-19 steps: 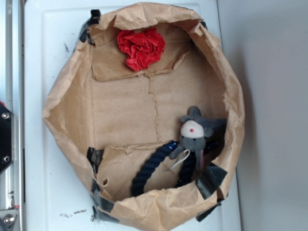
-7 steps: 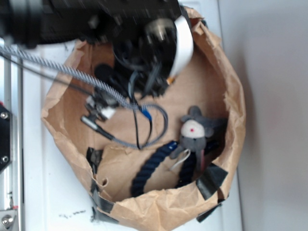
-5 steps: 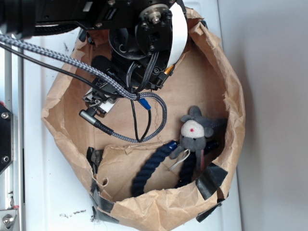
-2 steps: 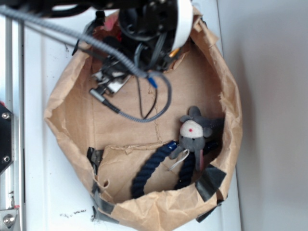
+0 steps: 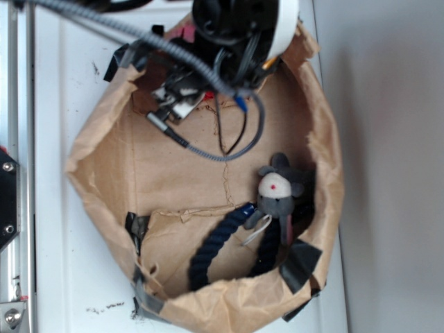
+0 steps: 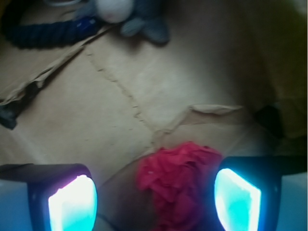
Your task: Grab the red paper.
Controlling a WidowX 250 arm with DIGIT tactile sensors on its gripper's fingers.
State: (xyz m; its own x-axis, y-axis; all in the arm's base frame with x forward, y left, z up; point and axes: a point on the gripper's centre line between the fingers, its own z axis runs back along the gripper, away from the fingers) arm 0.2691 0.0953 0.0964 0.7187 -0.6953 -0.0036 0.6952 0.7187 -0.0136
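Red paper sits between the gripper's 2 wide-spread fingers in the wrist view; the exterior view hides it behind the arm.

The arm hangs over the brown paper bag, covering its top end, plush mouse lower right

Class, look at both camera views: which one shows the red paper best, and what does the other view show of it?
The wrist view. The red paper lies in plain sight between the open claw's two fingers, folds visible. In the exterior view the arm covers it almost entirely; only small red slivers peek out near the brown paper bag's far end.
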